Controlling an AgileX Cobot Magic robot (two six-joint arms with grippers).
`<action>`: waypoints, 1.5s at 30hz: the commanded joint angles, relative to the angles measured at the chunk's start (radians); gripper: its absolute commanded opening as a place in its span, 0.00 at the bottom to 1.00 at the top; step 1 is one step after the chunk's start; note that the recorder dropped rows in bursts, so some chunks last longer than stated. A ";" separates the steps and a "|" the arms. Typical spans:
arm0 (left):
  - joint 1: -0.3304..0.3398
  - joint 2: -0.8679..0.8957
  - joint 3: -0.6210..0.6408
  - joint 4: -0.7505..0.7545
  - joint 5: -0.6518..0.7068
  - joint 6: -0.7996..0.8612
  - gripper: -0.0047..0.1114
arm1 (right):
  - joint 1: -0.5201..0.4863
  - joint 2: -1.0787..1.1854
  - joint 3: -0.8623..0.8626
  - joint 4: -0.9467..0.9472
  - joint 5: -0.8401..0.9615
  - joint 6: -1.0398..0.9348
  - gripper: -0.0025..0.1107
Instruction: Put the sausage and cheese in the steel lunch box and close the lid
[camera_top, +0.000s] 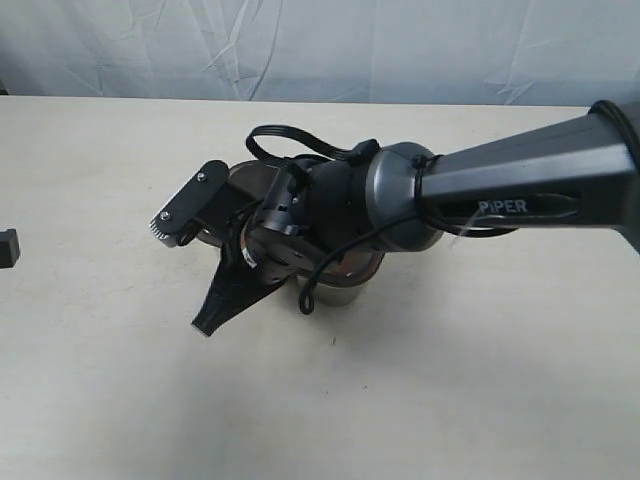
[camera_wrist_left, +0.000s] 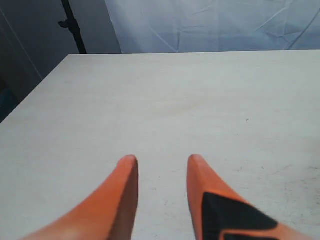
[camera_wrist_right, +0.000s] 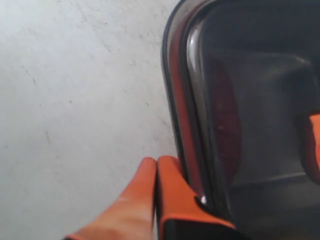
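Observation:
The dark smoky lid (camera_wrist_right: 250, 100) with its orange seal rim (camera_wrist_right: 179, 110) lies on the steel lunch box (camera_top: 340, 296), which my right arm mostly covers in the exterior view. My right gripper (camera_wrist_right: 156, 161) is shut with nothing between its fingers, and its tips hang just above the table right beside the lid's edge. A dim dark red shape (camera_wrist_right: 225, 120) shows through the lid, possibly the sausage. The cheese is hidden. My left gripper (camera_wrist_left: 161, 159) is open over bare table, far from the box.
The pale table (camera_top: 480, 380) stretches all round the box. A wrinkled white cloth (camera_top: 320, 45) hangs behind it. A small black part (camera_top: 8, 247) pokes in at the exterior view's left edge. A dark stand (camera_wrist_left: 70, 25) rises beyond the table's far corner.

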 joint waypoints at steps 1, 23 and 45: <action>-0.006 -0.002 0.005 0.009 0.007 -0.008 0.32 | -0.008 0.000 -0.004 0.021 0.031 0.005 0.02; -0.006 -0.002 0.005 0.009 0.037 -0.008 0.32 | -0.048 -0.002 -0.004 0.019 0.063 0.013 0.02; -0.006 -0.002 0.005 0.009 0.039 -0.008 0.32 | -0.027 0.000 -0.004 0.274 0.139 -0.173 0.02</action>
